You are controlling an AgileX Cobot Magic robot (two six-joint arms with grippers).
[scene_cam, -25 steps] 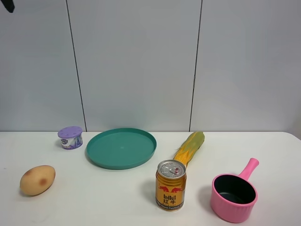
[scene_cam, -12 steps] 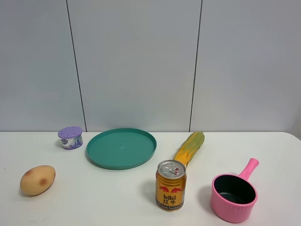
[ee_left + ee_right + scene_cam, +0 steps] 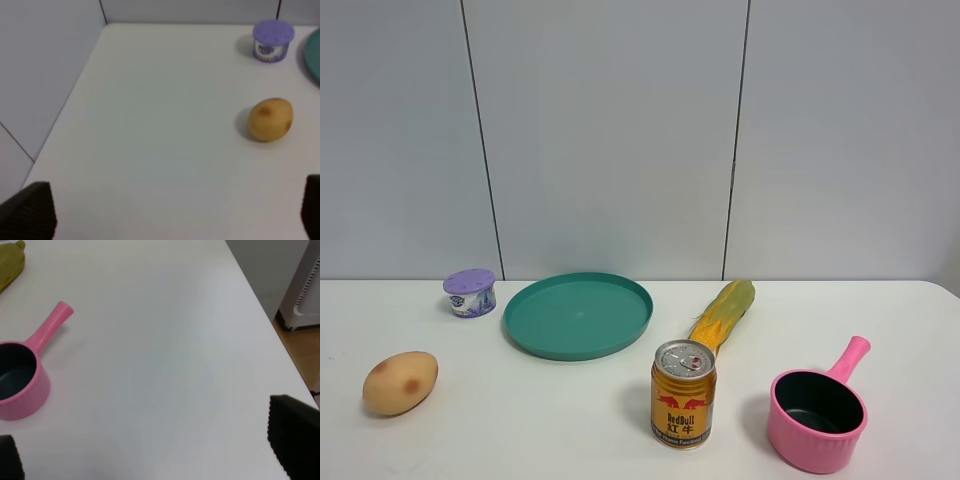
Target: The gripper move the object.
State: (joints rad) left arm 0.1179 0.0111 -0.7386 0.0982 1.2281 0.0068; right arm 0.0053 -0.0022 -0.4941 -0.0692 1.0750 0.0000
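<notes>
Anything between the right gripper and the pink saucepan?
Nothing visible. In the right wrist view the right gripper is open, with only bare table between it and the pink saucepan. The corn lies beyond it.

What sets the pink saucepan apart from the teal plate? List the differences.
The pink saucepan is deep with ribbed sides and a dark inside; the teal plate is shallow, smooth and one colour. The saucepan has a straight handle, the plate none. The plate is wider. Both are round, empty and rest on the white table.
</notes>
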